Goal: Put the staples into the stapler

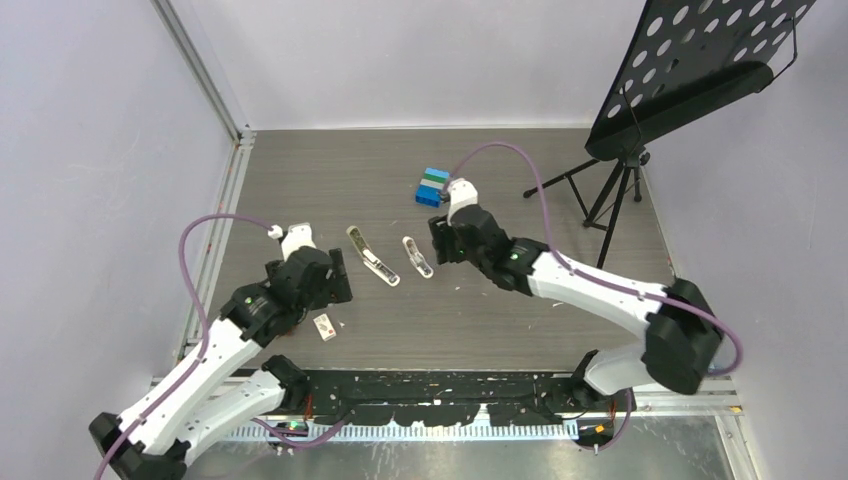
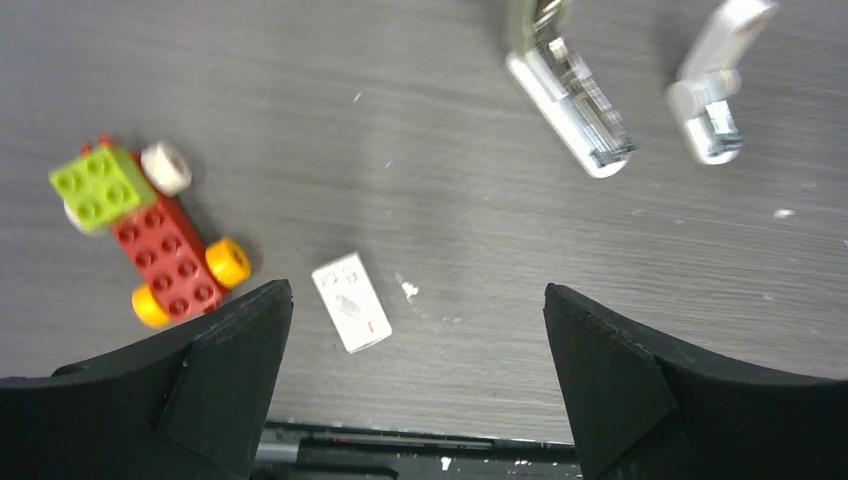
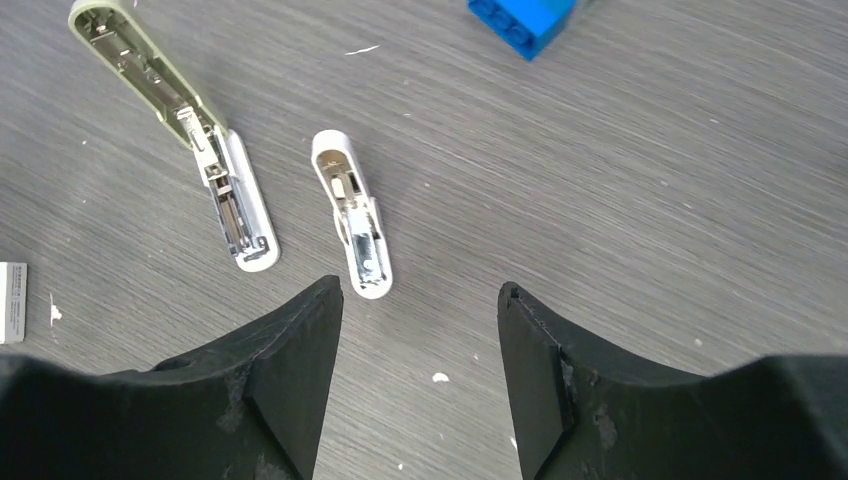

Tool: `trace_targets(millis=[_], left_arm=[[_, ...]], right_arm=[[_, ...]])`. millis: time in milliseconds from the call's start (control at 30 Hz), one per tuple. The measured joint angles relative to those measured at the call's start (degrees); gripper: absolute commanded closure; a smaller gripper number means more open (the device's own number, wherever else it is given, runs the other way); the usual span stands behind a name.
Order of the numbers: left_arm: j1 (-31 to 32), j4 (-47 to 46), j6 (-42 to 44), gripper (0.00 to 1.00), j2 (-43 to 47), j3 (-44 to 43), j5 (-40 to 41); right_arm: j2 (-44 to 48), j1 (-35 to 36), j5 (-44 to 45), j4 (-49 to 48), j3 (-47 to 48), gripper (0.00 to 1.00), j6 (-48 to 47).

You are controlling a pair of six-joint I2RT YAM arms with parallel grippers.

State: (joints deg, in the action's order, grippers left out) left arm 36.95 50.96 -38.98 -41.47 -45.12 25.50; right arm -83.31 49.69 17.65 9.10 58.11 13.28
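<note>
The stapler lies opened out flat mid-table, olive-beige top and white base with its silver channel showing; it also shows in the left wrist view and the right wrist view. The staples box, flat and white with a red mark, lies near the front; in the left wrist view it sits just inside my left finger. My left gripper is open and empty above it. My right gripper is open and empty, just right of a shorter white stubby object.
A red, green and yellow toy brick car sits left of the staples box. Blue bricks lie behind the right gripper. A black music stand on a tripod stands at the back right. Walls bound the left and back.
</note>
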Motion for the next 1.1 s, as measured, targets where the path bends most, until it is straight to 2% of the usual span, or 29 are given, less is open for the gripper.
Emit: trace_targets(millis=[200,467,733,833,1100], left_arm=[[0.00,4.39,-11.89,0.08,-5.27,4.22,1.70],[-0.02,4.15,-22.40,0.26,-2.58,13.29,3.32],[-0.22,-0.94,-28.39,0.31,-0.13,19.82,2.86],[-0.22,-2.97,-29.73,0.36,-1.03,21.57,2.01],[-0.22,-6.71,-31.34,0.39,-5.75,22.27,1.20]], right_arm=[[11.04,0.00,5.62,-2.38,-9.99,0.36,2.64],[17.42,-0.33,11.30,-7.17,-19.34,0.34,4.68],[18.78,-0.76,14.32,-10.01,-19.91,0.34,5.38],[18.78,-0.76,14.53,-10.34,-19.91,0.34,5.55],[18.78,-0.76,14.84,-10.40,-19.91,0.34,5.77]])
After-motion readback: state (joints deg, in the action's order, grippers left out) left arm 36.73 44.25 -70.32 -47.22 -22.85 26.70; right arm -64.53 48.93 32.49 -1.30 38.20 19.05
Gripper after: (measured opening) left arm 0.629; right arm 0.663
